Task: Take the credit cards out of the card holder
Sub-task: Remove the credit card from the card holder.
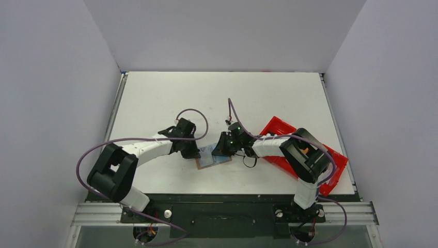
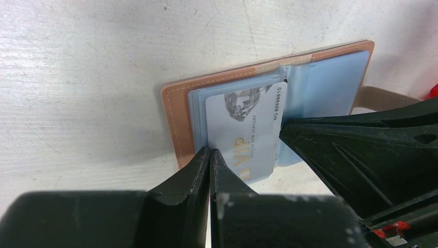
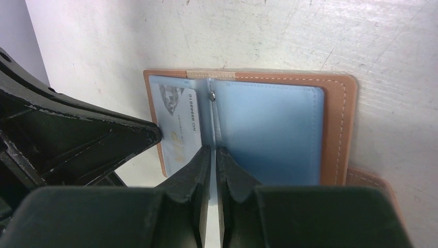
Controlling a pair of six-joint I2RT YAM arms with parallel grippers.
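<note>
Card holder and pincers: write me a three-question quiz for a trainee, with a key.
1. True or false: the card holder lies folded shut on the table.
2. Which word is printed in gold on the white card? A) VIP B) GOLD C) BANK
3. In one word: how do the jaws of the left pincer and the right pincer stand?
Key: 1 false, it lies open; 2 A; 3 shut.

A red tray obstructs right of card holder.
</note>
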